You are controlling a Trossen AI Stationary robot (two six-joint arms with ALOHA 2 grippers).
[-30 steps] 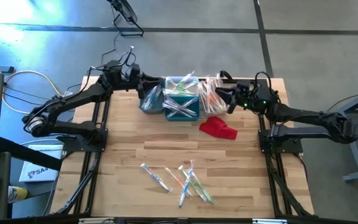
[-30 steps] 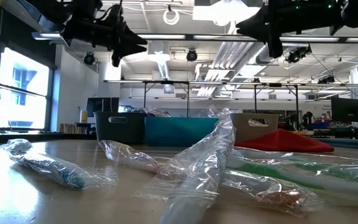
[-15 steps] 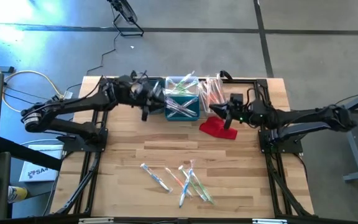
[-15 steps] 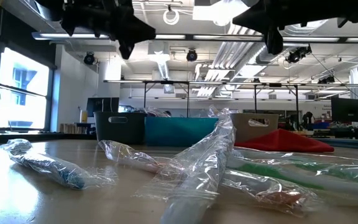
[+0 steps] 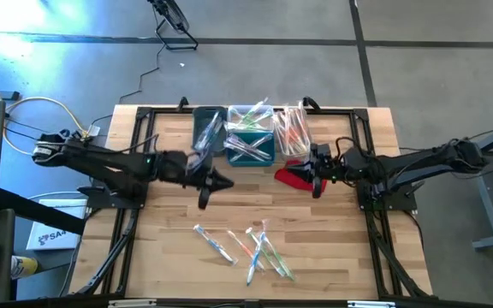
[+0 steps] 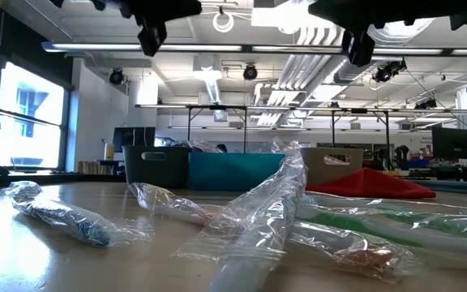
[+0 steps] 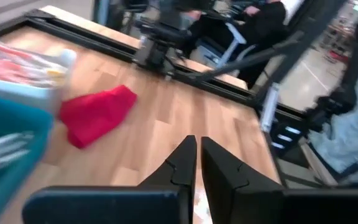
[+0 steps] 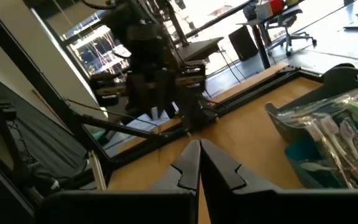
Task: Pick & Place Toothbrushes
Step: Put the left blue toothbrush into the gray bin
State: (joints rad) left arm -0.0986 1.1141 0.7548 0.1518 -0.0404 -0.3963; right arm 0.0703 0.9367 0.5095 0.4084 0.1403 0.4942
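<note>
The thin toothbrushes in clear crinkly plastic wrappers (image 5: pixel 246 248) lie near the bench's front edge; light, slippery, best pinched mid-handle. Left gripper (image 5: pixel 216 183) and right gripper (image 5: pixel 315 174) hover empty, fingers together

A loose heap of toothbrushes (image 5: pixel 248 246) in clear crinkled wrappers lies flat near the desk's front edge, about midway along it, some crossing, with blue, orange, green and white handles. More wrapped ones (image 5: pixel 251 128) stand bunched at the back edge.
</note>
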